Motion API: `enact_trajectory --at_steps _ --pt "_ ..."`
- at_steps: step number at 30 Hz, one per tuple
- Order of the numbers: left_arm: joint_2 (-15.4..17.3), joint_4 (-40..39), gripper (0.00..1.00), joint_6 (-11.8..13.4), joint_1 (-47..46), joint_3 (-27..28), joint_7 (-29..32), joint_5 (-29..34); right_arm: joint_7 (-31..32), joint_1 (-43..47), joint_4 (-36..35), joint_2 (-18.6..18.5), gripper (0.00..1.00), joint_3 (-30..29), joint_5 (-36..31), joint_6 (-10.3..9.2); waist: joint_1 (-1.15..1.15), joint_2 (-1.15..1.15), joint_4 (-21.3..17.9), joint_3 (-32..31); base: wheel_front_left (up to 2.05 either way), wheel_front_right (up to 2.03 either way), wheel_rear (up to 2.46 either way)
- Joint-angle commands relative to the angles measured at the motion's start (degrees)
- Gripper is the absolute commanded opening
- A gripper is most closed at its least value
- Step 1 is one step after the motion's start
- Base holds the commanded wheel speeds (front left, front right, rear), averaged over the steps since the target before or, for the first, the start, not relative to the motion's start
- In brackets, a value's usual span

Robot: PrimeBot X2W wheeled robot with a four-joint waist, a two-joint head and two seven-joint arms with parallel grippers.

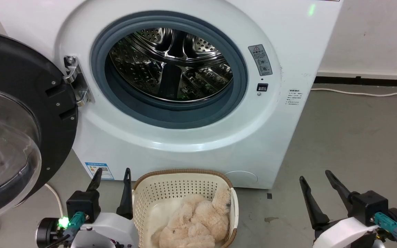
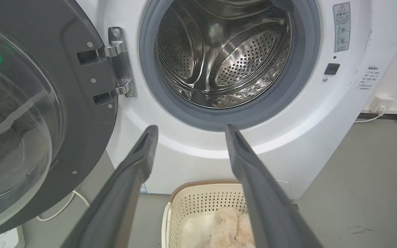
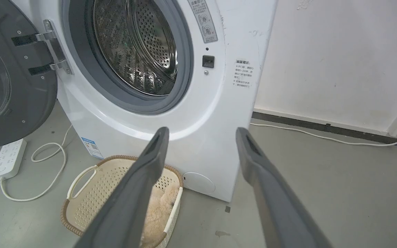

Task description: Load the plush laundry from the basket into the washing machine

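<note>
The left gripper [image 1: 113, 171] is sitting at the lower left of the head view, its two dark fingers [image 1: 126, 196] pointing up and standing apart. A green light [image 1: 63, 222] is glowing at its wrist, and the white forearm [image 1: 112, 229] is running off the bottom edge. The right gripper [image 1: 315, 175] is sitting at the lower right, its fingers leaning slightly left and likewise spread. In the left wrist view that arm's fingers [image 2: 131, 179] are rising from the bottom edge, splayed wide. In the right wrist view its fingers [image 3: 143, 179] are doing the same.
</note>
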Motion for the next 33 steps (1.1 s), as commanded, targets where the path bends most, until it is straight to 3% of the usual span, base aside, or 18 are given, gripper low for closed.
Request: enact_trajectory --at_steps 1,17,33 --pt "0.00 0.49 1.00 -0.05 -0.06 -0.42 -0.50 -0.65 -0.77 0.61 0.20 0.00 1.00 0.14 0.86 -0.01 -0.01 0.00 -0.09 0.17 0.00 0.00 0.00" --pt "0.05 7.15 1.00 -0.63 -4.84 -2.32 1.62 -4.52 -2.56 0.01 0.14 0.00 1.00 0.44 3.69 -0.01 -0.01 0.00 -1.98 3.83 0.00 0.00 0.00" --pt "1.28 18.64 1.00 0.10 -13.11 -4.77 11.51 -8.55 -4.48 -2.26 -1.66 -0.01 1.00 0.85 7.01 -0.02 -0.01 0.00 -5.29 11.82 0.00 0.00 0.00"
